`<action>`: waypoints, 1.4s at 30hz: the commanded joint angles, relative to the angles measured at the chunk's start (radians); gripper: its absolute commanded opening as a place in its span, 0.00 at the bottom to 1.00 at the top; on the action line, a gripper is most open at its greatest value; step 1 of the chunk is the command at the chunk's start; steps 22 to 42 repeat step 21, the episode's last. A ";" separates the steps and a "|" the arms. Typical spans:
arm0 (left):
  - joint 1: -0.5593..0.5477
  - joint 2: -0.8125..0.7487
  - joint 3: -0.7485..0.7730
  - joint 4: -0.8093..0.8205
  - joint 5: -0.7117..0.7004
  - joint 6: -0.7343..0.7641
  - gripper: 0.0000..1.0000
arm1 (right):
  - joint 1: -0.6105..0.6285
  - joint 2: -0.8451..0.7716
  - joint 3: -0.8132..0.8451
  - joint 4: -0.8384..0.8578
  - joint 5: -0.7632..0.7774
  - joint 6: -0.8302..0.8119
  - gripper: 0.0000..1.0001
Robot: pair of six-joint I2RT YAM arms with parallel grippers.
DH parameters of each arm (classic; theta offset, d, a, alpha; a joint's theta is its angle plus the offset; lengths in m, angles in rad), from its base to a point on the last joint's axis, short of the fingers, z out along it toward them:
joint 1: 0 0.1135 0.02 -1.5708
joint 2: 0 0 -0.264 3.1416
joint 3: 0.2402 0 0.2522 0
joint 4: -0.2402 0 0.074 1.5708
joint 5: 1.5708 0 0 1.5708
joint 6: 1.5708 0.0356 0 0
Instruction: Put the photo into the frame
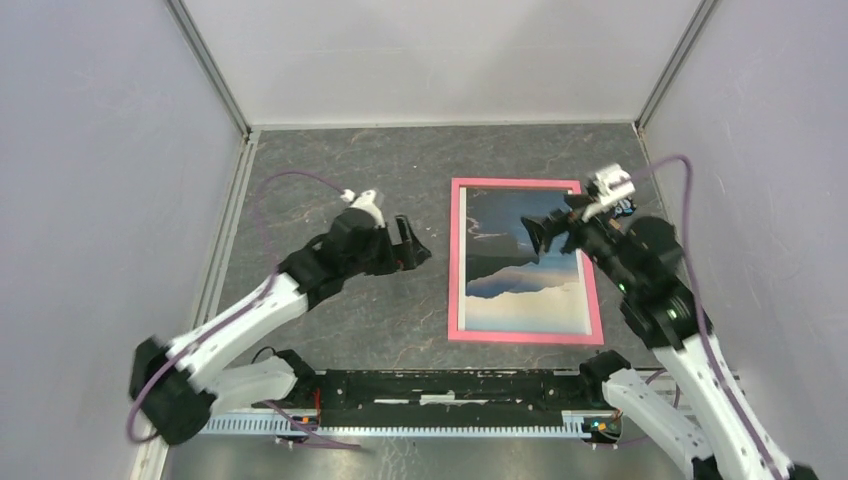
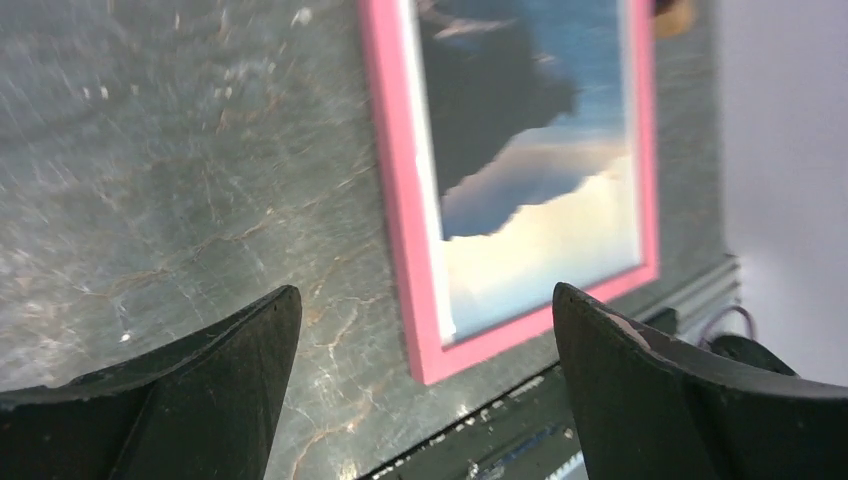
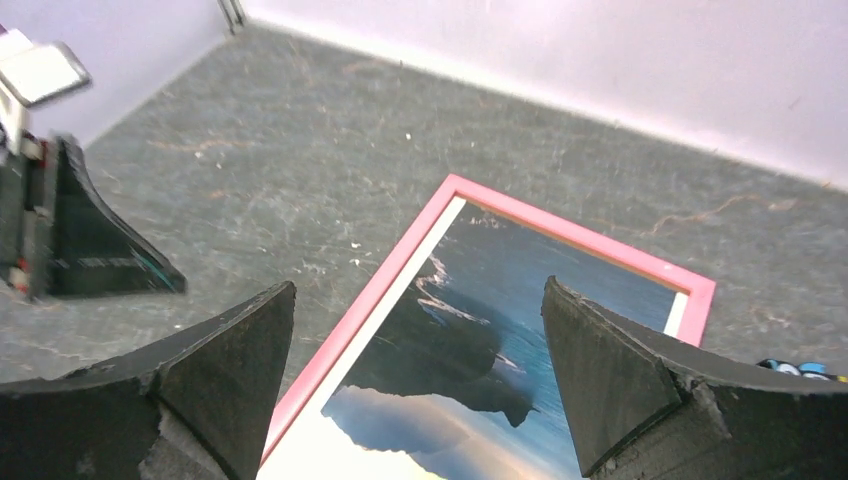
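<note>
We are finding flexible sea-and-cliff photo print [image 1: 525, 262] lying flat inside thin pink rectangular frame [image 1: 456, 262], right of centre. We are judging it light, floppy, crease-prone; pinching white border best. Gaping wide, empty: left gripper [image 1: 413, 243], right gripper [image 1: 550, 235].

Lab enclosure: white walls [image 1: 440, 60] (aluminium corner posts [image 1: 210, 65]), marbled grey tabletop [image 1: 330, 170]

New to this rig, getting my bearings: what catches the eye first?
The pink frame lies flat right of centre on the dark table, the sea-and-cliff photo showing inside it. The right gripper hangs open over its far right part; the left gripper, also open, hovers left of it.
</note>
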 commanded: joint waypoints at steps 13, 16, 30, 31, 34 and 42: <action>0.004 -0.446 0.476 -0.276 0.009 0.385 1.00 | -0.002 -0.268 0.450 -0.532 0.237 0.068 0.98; 0.004 -0.463 0.497 -0.278 0.009 0.387 1.00 | -0.002 -0.290 0.417 -0.510 0.263 0.073 0.98; 0.004 -0.499 0.479 -0.243 -0.011 0.365 1.00 | -0.001 -0.295 0.351 -0.469 0.277 0.084 0.98; 0.004 -0.499 0.479 -0.243 -0.011 0.365 1.00 | -0.001 -0.295 0.351 -0.469 0.277 0.084 0.98; 0.004 -0.499 0.479 -0.243 -0.011 0.365 1.00 | -0.001 -0.295 0.351 -0.469 0.277 0.084 0.98; 0.004 -0.499 0.479 -0.243 -0.011 0.365 1.00 | -0.001 -0.295 0.351 -0.469 0.277 0.084 0.98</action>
